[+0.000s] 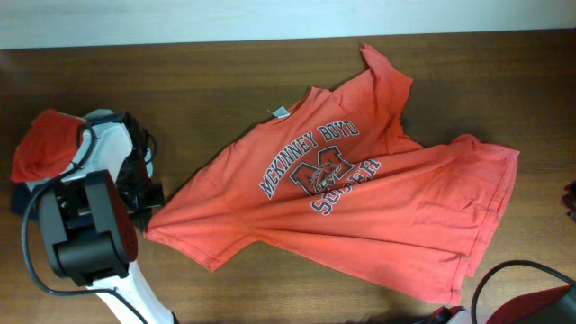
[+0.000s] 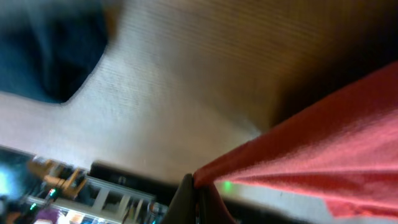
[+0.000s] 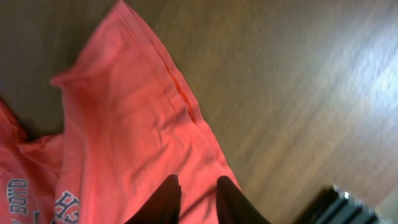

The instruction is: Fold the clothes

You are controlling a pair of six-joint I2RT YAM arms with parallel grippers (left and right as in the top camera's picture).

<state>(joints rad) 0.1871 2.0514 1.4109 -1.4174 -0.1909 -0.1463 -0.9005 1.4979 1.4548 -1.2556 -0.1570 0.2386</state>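
Note:
The clothes are chiefly an orange-red T-shirt (image 1: 360,193) that lies spread and rumpled across the table's middle, with its chest lettering up and a white neck tag (image 1: 280,112). My left gripper (image 1: 148,211) is at the shirt's left corner. In the left wrist view this gripper (image 2: 198,186) is shut on the shirt's edge (image 2: 336,143), which rises off the table. My right gripper (image 3: 198,190) hovers open over the T-shirt (image 3: 124,124) near its hem, with red cloth showing in the gap between its fingers.
A small orange-red piece (image 1: 45,144) lies on a navy piece (image 1: 18,193) at the far left, behind my left arm (image 1: 85,225). The navy piece (image 2: 50,50) also shows in the left wrist view. Part of my right forearm shows at the bottom right corner. Bare wooden table (image 1: 180,90) surrounds the shirt.

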